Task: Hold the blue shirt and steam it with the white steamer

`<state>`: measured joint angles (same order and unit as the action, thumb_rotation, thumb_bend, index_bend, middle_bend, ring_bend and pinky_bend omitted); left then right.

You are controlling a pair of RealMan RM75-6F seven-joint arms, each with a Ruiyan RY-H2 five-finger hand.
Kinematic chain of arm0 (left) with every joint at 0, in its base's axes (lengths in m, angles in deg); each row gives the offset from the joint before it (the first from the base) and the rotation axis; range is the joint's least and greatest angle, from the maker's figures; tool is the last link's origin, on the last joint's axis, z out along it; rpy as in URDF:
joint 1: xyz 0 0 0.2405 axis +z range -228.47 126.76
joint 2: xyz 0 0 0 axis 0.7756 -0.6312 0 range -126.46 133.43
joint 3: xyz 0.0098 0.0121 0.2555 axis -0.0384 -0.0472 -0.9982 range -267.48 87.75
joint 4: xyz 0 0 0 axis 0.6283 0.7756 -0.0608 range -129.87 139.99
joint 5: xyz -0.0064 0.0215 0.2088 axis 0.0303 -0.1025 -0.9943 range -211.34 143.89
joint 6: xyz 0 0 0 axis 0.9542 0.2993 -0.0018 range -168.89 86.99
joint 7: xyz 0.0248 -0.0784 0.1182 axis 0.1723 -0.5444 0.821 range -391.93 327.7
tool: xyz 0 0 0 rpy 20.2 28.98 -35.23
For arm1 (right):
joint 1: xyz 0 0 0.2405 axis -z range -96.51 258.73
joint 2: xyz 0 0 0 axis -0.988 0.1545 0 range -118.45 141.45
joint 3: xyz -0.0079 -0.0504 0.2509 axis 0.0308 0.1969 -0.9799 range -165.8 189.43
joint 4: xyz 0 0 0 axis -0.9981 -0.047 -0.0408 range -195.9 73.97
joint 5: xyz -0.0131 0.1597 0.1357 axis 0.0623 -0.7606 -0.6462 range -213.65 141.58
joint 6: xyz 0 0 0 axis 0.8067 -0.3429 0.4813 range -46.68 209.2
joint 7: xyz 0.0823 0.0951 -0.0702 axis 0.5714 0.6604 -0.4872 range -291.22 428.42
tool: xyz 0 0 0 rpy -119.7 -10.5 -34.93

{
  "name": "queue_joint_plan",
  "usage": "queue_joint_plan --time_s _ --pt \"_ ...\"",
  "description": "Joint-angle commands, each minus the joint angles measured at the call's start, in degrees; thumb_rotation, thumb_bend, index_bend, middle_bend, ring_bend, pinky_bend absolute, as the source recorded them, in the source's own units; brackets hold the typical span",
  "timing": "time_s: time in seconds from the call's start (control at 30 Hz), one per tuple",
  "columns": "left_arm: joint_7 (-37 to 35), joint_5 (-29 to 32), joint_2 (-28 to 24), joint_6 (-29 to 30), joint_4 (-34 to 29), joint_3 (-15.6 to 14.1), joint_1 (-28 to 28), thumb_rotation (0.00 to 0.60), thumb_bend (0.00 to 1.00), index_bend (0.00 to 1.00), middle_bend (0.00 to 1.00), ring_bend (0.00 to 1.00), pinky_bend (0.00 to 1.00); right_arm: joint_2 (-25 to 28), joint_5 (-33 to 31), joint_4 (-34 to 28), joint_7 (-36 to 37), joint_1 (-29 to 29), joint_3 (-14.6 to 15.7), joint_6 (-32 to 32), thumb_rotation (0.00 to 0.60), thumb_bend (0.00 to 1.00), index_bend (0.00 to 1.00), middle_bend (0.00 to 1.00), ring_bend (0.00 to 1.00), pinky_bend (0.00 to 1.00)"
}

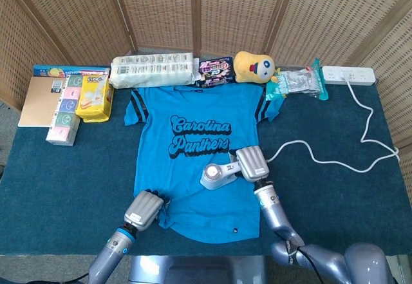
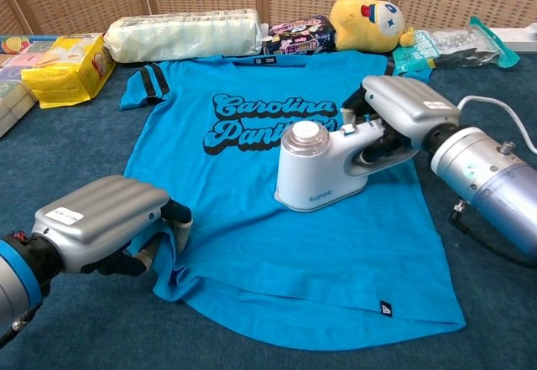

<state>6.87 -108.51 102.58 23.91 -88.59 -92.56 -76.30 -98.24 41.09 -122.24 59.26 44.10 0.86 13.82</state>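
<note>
A blue shirt [image 1: 193, 161] [image 2: 277, 244] with dark "Carolina Panthers" lettering lies flat on the dark table. My left hand [image 1: 144, 210] [image 2: 101, 223] grips its lower left hem, fingers curled over the bunched cloth. My right hand [image 1: 252, 163] [image 2: 401, 110] holds the handle of the white steamer [image 1: 217, 175] [image 2: 323, 169]. The steamer's base sits on the middle of the shirt, just below the lettering, and its white cord [image 1: 322, 158] trails off to the right.
Along the back edge lie a long wrapped pack [image 1: 153, 70], a snack bag [image 1: 214, 69], a yellow plush toy [image 1: 253, 66] and a clear packet [image 1: 297, 81]. A power strip [image 1: 349, 73] sits back right. Boxes and a yellow pack [image 1: 93, 96] stand at the left.
</note>
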Motion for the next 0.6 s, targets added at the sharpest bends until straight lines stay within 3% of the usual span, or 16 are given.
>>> queue_joint_plan --time_s 0.03,0.3,0.6 --pt "-0.12 -0.04 -0.04 0.03 0.03 0.02 0.01 0.600 0.66 0.52 0.54 0.48 0.49 1.38 1.29 -3.14 -1.14 1.28 1.86 -0.77 0.600 0.36 0.74 0.70 0.73 0.66" --pt "-0.44 -0.18 -0.05 -0.08 0.16 -0.02 -0.01 0.600 0.65 0.52 0.54 0.48 0.49 4.79 1.94 -7.96 -3.23 3.82 4.56 -1.26 0.600 0.36 0.74 0.70 0.73 0.66" --pt "-0.24 -0.40 0.13 -0.09 0.11 -0.18 -0.01 0.600 0.66 0.52 0.54 0.48 0.49 7.73 1.21 -8.85 -3.57 5.51 4.12 -2.07 0.600 0.36 0.74 0.70 0.73 0.66"
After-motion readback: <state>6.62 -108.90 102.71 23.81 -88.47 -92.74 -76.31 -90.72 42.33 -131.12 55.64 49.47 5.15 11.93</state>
